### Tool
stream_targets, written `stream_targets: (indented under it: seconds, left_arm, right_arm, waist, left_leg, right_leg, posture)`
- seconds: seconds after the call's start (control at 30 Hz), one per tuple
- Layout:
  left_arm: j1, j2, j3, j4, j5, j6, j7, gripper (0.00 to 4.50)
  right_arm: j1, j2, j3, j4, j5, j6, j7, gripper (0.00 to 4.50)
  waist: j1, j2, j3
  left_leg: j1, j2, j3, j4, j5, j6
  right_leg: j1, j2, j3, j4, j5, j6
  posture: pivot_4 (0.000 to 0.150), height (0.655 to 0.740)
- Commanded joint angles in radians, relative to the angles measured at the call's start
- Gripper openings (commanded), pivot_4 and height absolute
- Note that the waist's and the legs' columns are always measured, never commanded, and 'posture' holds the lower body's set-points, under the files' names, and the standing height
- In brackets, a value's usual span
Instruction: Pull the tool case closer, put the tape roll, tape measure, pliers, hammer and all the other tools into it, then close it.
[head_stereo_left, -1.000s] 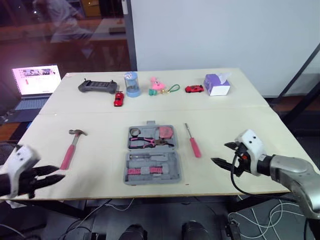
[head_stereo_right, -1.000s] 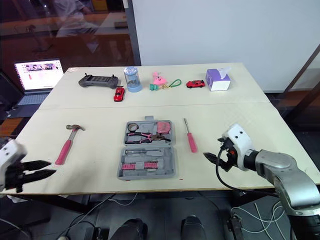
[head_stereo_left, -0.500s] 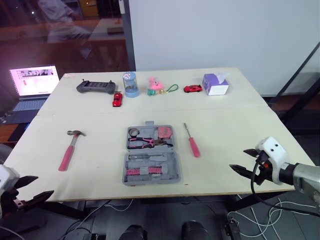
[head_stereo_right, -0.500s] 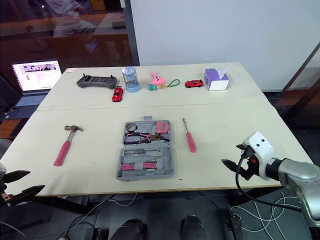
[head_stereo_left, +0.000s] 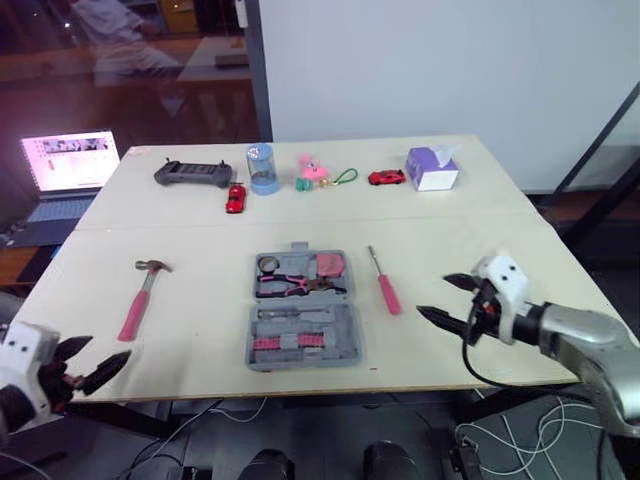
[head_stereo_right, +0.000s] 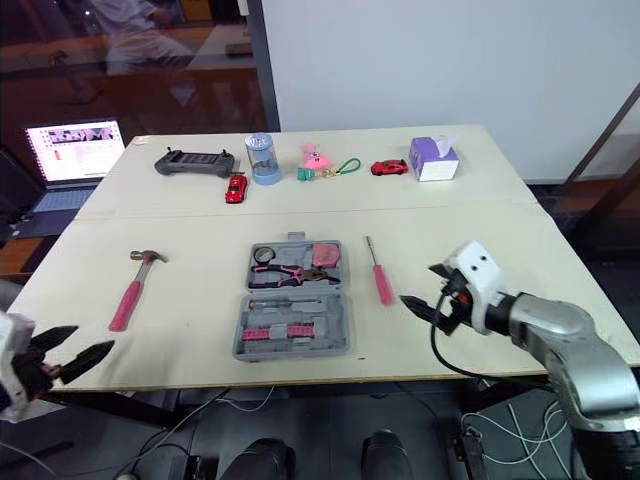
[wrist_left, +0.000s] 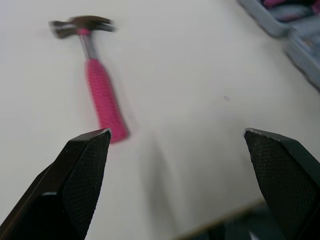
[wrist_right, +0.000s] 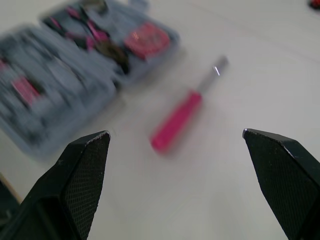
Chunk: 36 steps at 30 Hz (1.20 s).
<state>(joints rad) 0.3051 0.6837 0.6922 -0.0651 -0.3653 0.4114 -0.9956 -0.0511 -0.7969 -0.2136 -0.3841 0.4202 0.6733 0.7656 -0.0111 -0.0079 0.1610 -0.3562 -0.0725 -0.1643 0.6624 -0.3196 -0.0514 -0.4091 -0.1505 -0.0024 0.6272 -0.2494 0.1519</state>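
Jaws are held apart on the left gripper (head_stereo_left: 103, 350), lower left, and the right gripper (head_stereo_left: 433, 295), lower right near a pink-handled screwdriver (head_stereo_left: 384, 282), while the open grey plastic tool case (head_stereo_left: 303, 310) is seen mid-frame.

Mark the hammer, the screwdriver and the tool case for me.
hammer (head_stereo_left: 139, 303), left eye view, on the pink handle.
screwdriver (head_stereo_left: 388, 294), left eye view, on the pink handle.
tool case (head_stereo_left: 305, 358), left eye view, on the grey front rim of its near half.
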Motion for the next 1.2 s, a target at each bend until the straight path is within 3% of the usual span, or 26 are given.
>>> stream_targets:
  seconds: [0.03, 0.17, 0.47, 0.7, 0.93, 1.2]
  left_arm:
    - [-0.255, -0.088, -0.043, 0.036, 0.066, 0.156, 0.414, 4.46]
    - [-0.451, -0.095, -0.07, 0.191, 0.081, 0.187, 0.541, 4.46]
    - [-0.78, -0.013, -0.301, 0.674, 0.198, 0.087, 0.482, 4.46]
    - [-1.005, 0.018, -0.459, 1.046, 0.319, -0.011, 0.454, 4.46]
    - [-1.1, 0.04, -0.479, 1.258, 0.335, 0.011, 0.475, 4.46]
    - [-1.135, 0.042, -0.433, 1.339, 0.3, -0.071, 0.506, 4.46]
  right_arm:
    - [-0.183, 0.101, 0.131, -0.093, 0.07, 0.069, -0.037, 4.5]
    - [-0.276, 0.155, 0.231, -0.104, 0.079, 0.082, -0.019, 4.5]
    - [-0.411, 0.205, 0.391, -0.074, 0.055, 0.054, 0.047, 4.5]
    - [-0.46, 0.212, 0.408, -0.057, 0.051, 0.065, 0.047, 4.5]
    - [-0.452, 0.207, 0.401, -0.068, 0.048, 0.078, 0.027, 4.5]
    - [-0.436, 0.203, 0.388, -0.074, 0.051, 0.087, 0.004, 4.5]
  waist:
    - [0.005, 0.0, 0.0]
    - [0.018, -0.001, 0.0]
    - [0.015, -0.002, 0.0]
    - [-0.002, -0.002, 0.0]
    - [-0.01, -0.002, 0.0]
    - [-0.01, -0.002, 0.0]
  left_leg:
    - [0.0, 0.0, 0.0, 0.0, 0.0, 0.0]
    - [0.0, -0.001, -0.003, 0.0, 0.001, -0.002]
    - [-0.001, -0.002, -0.002, 0.0, 0.005, -0.009]
    - [-0.002, -0.002, -0.003, 0.0, 0.005, -0.009]
    - [-0.002, -0.002, -0.003, 0.0, 0.005, -0.01]
    - [-0.002, -0.002, -0.002, 0.0, 0.005, -0.01]
  right_leg:
    - [0.0, 0.0, 0.0, 0.0, 0.0, 0.0]
    - [0.0, 0.001, -0.001, 0.001, 0.0, 0.0]
    - [-0.002, 0.0, -0.001, 0.001, 0.0, 0.0]
    - [-0.002, 0.0, -0.001, 0.002, 0.0, 0.0]
    - [-0.003, 0.0, -0.001, 0.002, 0.0, 0.0]
    - [-0.004, 0.0, -0.001, 0.003, 0.0, 0.0]
  posture:
    - [0.15, 0.74]
    - [0.15, 0.74]
    - [0.15, 0.74]
    - [0.15, 0.74]
    - [0.15, 0.74]
    - [0.15, 0.74]
